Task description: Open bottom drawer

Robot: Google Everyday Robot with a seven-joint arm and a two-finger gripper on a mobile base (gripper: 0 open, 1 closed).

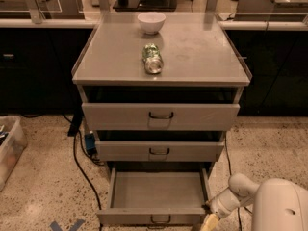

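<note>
The bottom drawer (156,190) of the grey metal cabinet stands pulled far out, showing its plain grey inside; its low front with a dark loop handle (160,219) is at the lower edge of the view. The middle drawer (159,150) and the top drawer (160,115) sit above it, each a little way out. My gripper (210,219) is at the bottom drawer's front right corner, at the end of my white arm (240,191).
A white bowl (151,22) and a green can (152,58) lying on its side rest on the cabinet top (202,52). A black cable (79,165) runs over the speckled floor at the left. A clear bin (9,146) stands at the far left. Dark counters stand behind.
</note>
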